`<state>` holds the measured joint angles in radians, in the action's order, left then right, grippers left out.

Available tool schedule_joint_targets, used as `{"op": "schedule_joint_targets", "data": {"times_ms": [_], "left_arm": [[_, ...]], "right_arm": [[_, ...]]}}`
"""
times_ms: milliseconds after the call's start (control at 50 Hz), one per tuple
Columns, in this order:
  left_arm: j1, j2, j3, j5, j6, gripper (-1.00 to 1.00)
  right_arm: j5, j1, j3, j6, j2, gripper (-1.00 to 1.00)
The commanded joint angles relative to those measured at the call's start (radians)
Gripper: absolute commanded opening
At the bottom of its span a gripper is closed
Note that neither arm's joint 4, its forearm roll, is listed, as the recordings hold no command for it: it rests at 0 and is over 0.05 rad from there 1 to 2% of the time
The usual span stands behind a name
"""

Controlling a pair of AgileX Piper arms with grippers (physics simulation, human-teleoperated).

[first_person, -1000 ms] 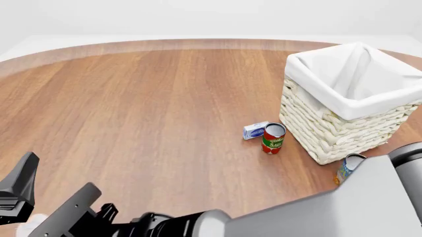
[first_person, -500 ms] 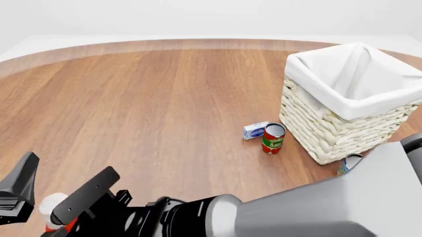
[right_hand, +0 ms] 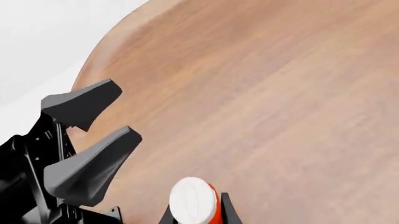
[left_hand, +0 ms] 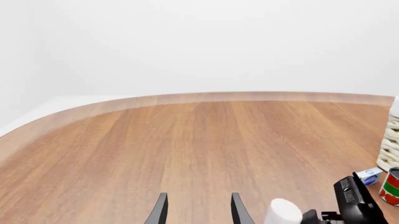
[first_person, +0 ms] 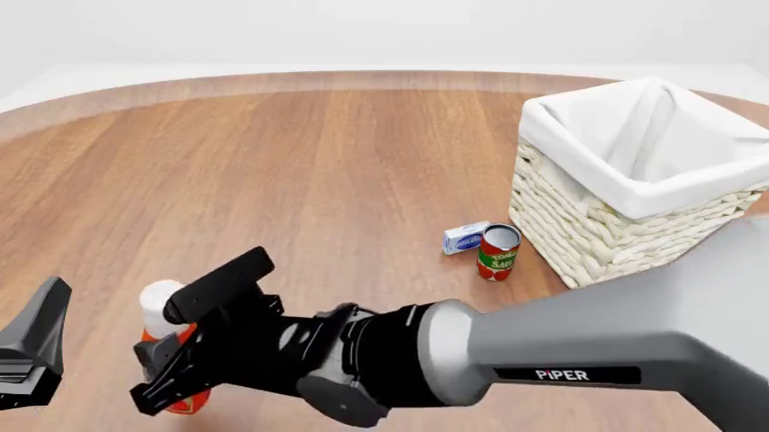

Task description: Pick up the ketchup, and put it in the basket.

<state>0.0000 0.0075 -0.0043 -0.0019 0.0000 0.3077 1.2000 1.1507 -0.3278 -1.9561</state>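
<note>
The ketchup [first_person: 162, 310], a red-orange bottle with a white cap, is held up off the table, near its front left. My right gripper [first_person: 183, 346] is shut on it, one finger on each side of the body. The right wrist view looks down on the ketchup's cap [right_hand: 193, 198] between the right gripper's [right_hand: 194, 215] fingers. The cap [left_hand: 281, 212] also shows in the left wrist view. My left gripper [left_hand: 198, 212] is open and empty, just left of the bottle; its grey finger [first_person: 34, 342] sits at the picture's left edge. The basket [first_person: 601, 236], cream wicker with a white liner, stands at the far right.
A red-and-green tomato sauce can [first_person: 498, 252] and a small white-and-blue carton [first_person: 464, 238] stand just left of the basket. The right arm [first_person: 577, 360] stretches across the front of the table. The basket's wall [left_hand: 393, 149] and the can [left_hand: 391, 186] show in the left wrist view.
The right gripper has come up from the bottom edge of the front view, carrying the ketchup with it. The arm now hides the blue-and-orange can near the basket's front corner. The left gripper has not moved.
</note>
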Motion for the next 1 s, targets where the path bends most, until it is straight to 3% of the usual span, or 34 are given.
{"op": "schedule_joint_targets", "data": {"times_ms": [20, 380, 600, 1000], "left_arm": [[0.000, 0.000, 0.000, 0.000, 0.000, 1.00], [0.000, 0.000, 0.000, 0.000, 0.000, 1.00], [0.000, 0.000, 0.000, 0.000, 0.000, 1.00], [0.000, 0.000, 0.000, 0.000, 0.000, 1.00]], "right_arm": [[0.028, -0.057, -0.027, -0.023, 0.049, -1.00], [0.084, -0.142, -0.091, -0.039, 0.135, -1.00], [0.105, -0.178, -0.127, -0.020, 0.191, -1.00], [0.131, -0.317, -0.209, 0.038, 0.328, -1.00]]}}
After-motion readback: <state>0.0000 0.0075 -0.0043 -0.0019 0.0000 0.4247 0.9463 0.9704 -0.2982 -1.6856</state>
